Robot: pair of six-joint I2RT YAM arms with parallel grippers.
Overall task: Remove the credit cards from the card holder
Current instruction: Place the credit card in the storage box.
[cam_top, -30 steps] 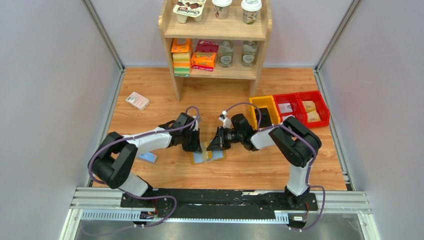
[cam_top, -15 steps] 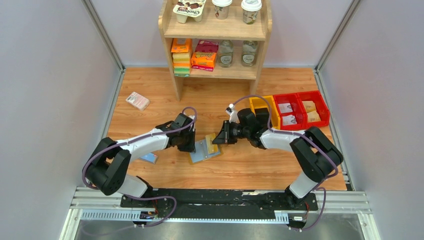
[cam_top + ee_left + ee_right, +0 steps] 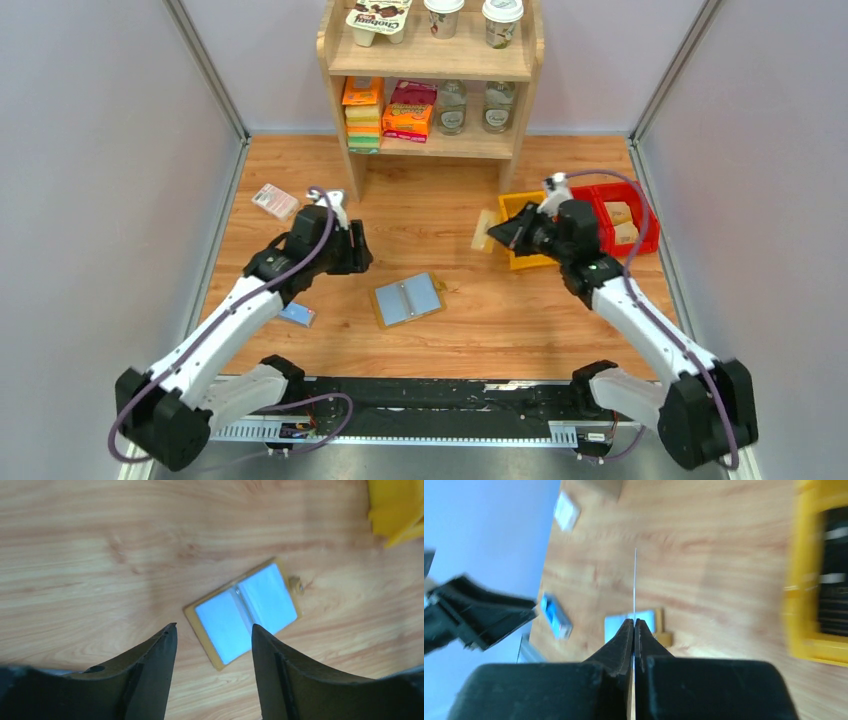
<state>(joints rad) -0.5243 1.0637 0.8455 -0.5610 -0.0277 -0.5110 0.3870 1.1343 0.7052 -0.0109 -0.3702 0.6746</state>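
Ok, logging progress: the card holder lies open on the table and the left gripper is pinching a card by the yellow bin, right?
No: the right gripper pinches the card by the yellow bin, seen edge-on in the right wrist view; the left gripper is open and empty. The card holder lies open on the table.

Tan-edged card holder point(image 3: 407, 299), pale blue inside, on orange-brown wood-grain table point(image 3: 440, 190).

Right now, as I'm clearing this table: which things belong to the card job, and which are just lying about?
Job: card holder, lying open; card, pinched in the right tool; left tool, open and holding nothing.
Lying about: pink-white packet; blue bar.
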